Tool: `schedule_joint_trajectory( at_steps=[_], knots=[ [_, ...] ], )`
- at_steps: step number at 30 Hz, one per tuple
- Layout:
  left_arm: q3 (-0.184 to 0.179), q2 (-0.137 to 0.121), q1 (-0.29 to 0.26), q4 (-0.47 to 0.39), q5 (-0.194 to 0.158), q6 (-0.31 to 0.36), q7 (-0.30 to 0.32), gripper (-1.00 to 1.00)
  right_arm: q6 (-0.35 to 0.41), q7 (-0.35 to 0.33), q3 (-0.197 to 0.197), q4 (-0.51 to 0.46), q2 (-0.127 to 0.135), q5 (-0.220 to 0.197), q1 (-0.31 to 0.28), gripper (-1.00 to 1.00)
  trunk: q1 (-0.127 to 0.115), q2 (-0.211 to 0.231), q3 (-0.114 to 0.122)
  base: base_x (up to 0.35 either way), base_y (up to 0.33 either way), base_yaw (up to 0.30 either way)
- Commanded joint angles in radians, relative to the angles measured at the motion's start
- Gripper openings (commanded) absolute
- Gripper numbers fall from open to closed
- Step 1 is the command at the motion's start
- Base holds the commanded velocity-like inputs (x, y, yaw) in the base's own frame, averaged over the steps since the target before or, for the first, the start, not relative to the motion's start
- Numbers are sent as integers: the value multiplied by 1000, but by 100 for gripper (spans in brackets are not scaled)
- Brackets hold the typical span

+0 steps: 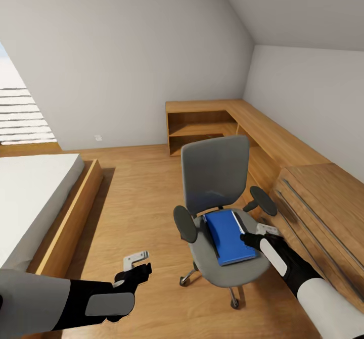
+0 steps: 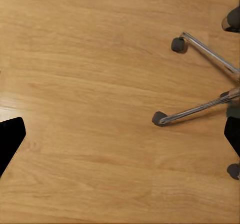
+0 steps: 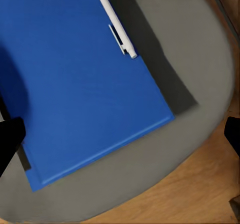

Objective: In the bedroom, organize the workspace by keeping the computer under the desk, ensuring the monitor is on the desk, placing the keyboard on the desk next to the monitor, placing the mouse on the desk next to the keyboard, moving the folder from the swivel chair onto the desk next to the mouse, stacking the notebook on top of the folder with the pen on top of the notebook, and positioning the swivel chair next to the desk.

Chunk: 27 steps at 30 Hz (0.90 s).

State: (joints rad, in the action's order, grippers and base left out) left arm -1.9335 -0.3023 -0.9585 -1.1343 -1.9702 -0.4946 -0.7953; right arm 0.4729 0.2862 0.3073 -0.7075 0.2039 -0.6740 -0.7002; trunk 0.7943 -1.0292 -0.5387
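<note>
The right gripper (image 1: 251, 238) hovers just above the folder's (image 1: 230, 236) near right edge, jaws spread wide with nothing between them. The blue folder lies flat on the swivel chair's (image 1: 216, 173) grey seat, and the white pen (image 3: 114, 19) rests along its edge. The left gripper (image 1: 135, 264) hangs wide and empty over the wood floor (image 1: 139, 192) beside the chair's silver base. A light-wood dresser (image 1: 323, 212) stands right of the chair; a bed (image 1: 35, 197) lies to the left.

White sloped walls (image 1: 126, 51), wood floor (image 1: 141, 202), bed (image 1: 30, 197), perhaps a dresser (image 1: 323, 202).
</note>
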Motion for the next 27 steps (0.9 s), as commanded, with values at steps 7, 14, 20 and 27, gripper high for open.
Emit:
schedule_joint_trajectory(
  at_steps=[7, 14, 20, 27],
  knots=[
    [-3, 0, -2, 11, -4, -5, -2, 100, -11, 8, 7, 1, 0, 70, 0, 100, 1, -1, -1, 317, 0, 0],
    [-2, -6, -2, 14, -4, -10, -5, 100, -46, -39, 8, 14, 2, 118, 2, 100, 1, -1, -1, 321, 0, 0],
    [-2, -13, -2, 15, -28, -14, -9, 100, -83, -91, 9, 17, 3, 210, 2, 100, 1, -1, -1, 220, 0, 0],
    [0, -34, -2, 14, -100, -63, -9, 100, -90, -151, 9, 17, 11, 224, 2, 100, 1, -1, -1, 32, 0, 0]
  ],
)
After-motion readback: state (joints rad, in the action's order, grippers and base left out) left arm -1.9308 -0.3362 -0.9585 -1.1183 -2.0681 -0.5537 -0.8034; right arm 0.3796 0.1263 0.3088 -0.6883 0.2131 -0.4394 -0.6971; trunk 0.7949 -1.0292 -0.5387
